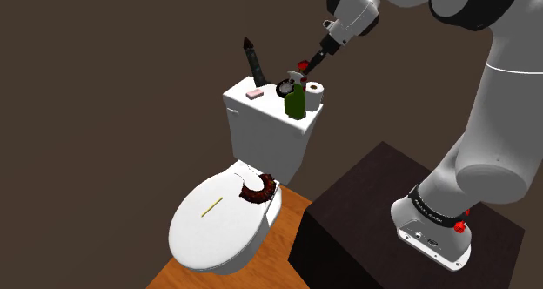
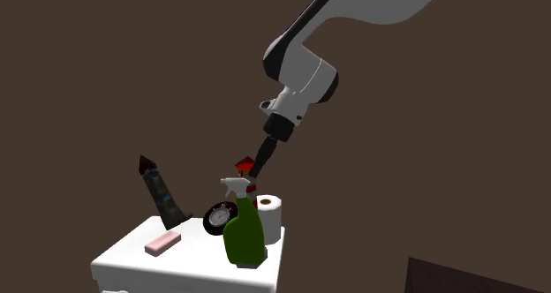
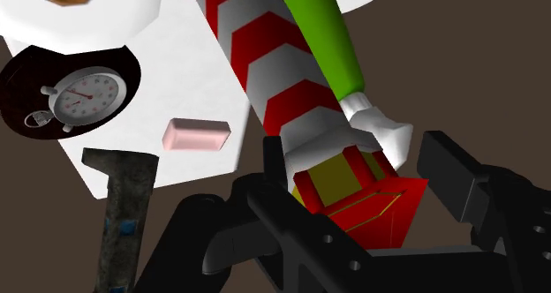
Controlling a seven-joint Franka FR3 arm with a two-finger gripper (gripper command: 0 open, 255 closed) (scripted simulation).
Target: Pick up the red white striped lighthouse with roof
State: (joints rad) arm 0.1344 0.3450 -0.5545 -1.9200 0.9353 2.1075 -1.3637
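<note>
You're looking at a bathroom, white toilet (image 1: 209,235) with tank (image 1: 270,139), toilet roll (image 1: 314,93), pink soap (image 1: 255,95) and green spray bottle (image 1: 295,103) on the tank, wood floor (image 1: 291,218), brown walls (image 1: 104,87).

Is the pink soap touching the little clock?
Apart. In the wrist view, bare white tank lid shows between the pink soap and the stopwatch.

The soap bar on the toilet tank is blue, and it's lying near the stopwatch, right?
Not quite. The soap bar is pink, not blue. The wrist view shows it lying on the white toilet tank near the stopwatch.
</note>
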